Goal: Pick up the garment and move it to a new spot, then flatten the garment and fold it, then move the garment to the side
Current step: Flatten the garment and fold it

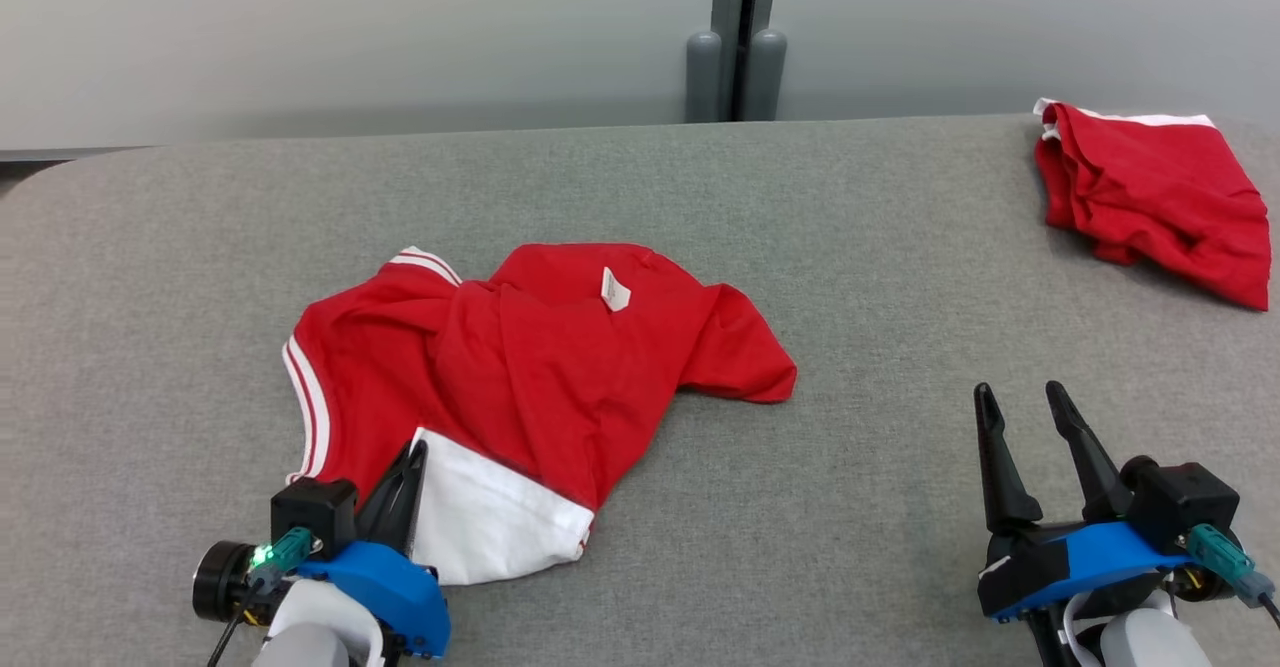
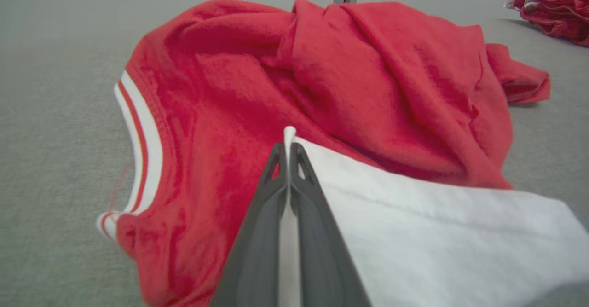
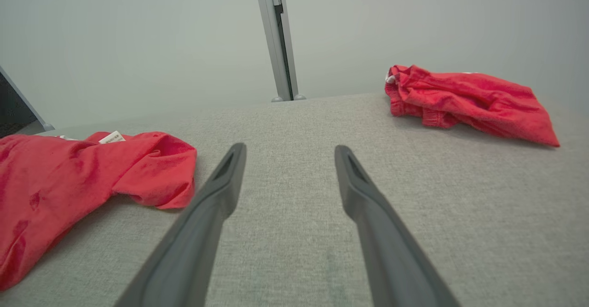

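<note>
1. Garment, red, lies crumpled centre-left on table, white hem toward near edge.
2. Left gripper clenched on white hem corner.
3. Right gripper released, over bare table right of garment.
4. Other red cloth at far right edge.

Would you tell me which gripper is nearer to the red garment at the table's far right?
Right. The right gripper is open, below that red garment in the head view; the left gripper is across the table, shut on the red-and-white shirt.
</note>
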`<state>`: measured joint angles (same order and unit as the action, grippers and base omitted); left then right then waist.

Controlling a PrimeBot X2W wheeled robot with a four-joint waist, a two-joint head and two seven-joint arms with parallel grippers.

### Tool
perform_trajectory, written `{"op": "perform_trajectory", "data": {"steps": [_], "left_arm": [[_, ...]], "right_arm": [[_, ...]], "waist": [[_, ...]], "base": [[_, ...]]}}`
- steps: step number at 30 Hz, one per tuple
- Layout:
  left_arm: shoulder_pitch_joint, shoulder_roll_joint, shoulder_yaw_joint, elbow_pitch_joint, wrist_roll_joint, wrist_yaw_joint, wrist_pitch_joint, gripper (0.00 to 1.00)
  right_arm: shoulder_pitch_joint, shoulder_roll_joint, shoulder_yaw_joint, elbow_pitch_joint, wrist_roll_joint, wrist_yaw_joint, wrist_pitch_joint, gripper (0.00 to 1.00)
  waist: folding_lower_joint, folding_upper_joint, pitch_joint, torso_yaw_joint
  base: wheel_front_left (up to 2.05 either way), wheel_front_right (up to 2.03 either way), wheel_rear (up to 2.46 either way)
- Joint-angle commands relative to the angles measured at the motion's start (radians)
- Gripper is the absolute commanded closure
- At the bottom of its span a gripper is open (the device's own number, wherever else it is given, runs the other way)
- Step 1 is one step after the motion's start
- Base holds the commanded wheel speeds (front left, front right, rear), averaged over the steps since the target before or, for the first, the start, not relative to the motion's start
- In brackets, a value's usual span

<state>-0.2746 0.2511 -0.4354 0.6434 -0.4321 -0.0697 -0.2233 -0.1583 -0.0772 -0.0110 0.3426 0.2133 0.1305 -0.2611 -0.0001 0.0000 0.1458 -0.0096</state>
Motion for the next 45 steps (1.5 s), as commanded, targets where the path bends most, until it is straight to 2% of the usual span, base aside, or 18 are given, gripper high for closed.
{"op": "perform_trajectory", "data": {"steps": [1, 8, 17, 22, 23, 24, 26, 27, 34, 38, 45], "left_arm": [[-0.013, -0.001, -0.003, -0.014, 0.006, 0.005, -0.010, 1.00], [0.077, -0.009, -0.044, -0.153, 0.013, -0.006, -0.019, 1.00], [0.285, 0.029, -0.058, -0.346, -0.015, 0.050, 0.034, 1.00], [0.367, 0.060, -0.050, -0.414, -0.038, 0.065, 0.062, 1.00], [0.378, 0.068, -0.050, -0.423, -0.040, 0.068, 0.068, 0.85], [0.390, 0.071, -0.046, -0.435, -0.047, 0.070, 0.069, 0.83], [0.407, 0.085, -0.036, -0.453, -0.051, 0.082, 0.067, 0.58], [0.412, 0.092, -0.030, -0.463, -0.047, 0.089, 0.060, 0.00], [0.378, 0.120, 0.006, -0.506, -0.034, 0.112, 0.027, 0.00], [0.338, 0.125, 0.032, -0.506, -0.025, 0.140, 0.021, 0.00], [0.272, 0.111, 0.057, -0.466, -0.033, 0.168, 0.031, 0.00]], "right_arm": [[0.007, -0.001, -0.002, 0.001, -0.004, 0.001, -0.005, 0.00], [0.024, -0.001, -0.001, 0.003, -0.006, 0.000, -0.005, 0.00], [0.046, -0.005, -0.004, 0.005, -0.004, 0.001, -0.005, 0.00], [0.053, -0.009, 0.002, 0.009, 0.000, 0.000, -0.002, 0.00], [0.053, -0.009, 0.005, 0.010, 0.000, 0.000, -0.001, 0.00], [0.053, -0.009, 0.006, 0.010, -0.001, 0.000, 0.000, 0.00], [0.053, -0.009, 0.008, 0.010, 0.000, 0.000, 0.001, 0.00], [0.054, -0.010, 0.008, 0.011, 0.001, 0.000, 0.001, 0.00], [0.062, -0.013, 0.012, 0.013, 0.003, 0.000, 0.002, 0.00], [0.059, -0.011, 0.015, 0.011, 0.003, 0.000, 0.004, 0.00], [0.050, -0.011, 0.014, 0.008, 0.003, 0.000, 0.006, 0.00]], "waist": [[0.0001, 0.0000, -0.004, 0.007], [0.0001, 0.0000, -0.031, 0.056], [0.0001, 0.0000, -0.057, 0.099], [0.0001, 0.0000, -0.067, 0.117], [0.0001, 0.0000, -0.070, 0.118], [0.0001, 0.0000, -0.072, 0.119], [0.0001, 0.0000, -0.077, 0.119], [0.0001, 0.0000, -0.078, 0.119], [0.0001, 0.0000, -0.087, 0.113], [0.0001, 0.0000, -0.085, 0.099], [0.0001, 0.0000, -0.069, 0.068]], "base": [[0.00, 0.00, 0.00], [0.00, 0.00, 0.00], [0.00, 0.00, 0.00], [0.00, 0.00, 0.00], [0.00, 0.00, 0.00], [0.00, 0.00, 0.00], [0.00, 0.00, 0.00], [0.00, 0.00, 0.00], [0.00, 0.00, 0.00], [0.00, 0.00, 0.00], [0.00, 0.00, 0.00]]}}
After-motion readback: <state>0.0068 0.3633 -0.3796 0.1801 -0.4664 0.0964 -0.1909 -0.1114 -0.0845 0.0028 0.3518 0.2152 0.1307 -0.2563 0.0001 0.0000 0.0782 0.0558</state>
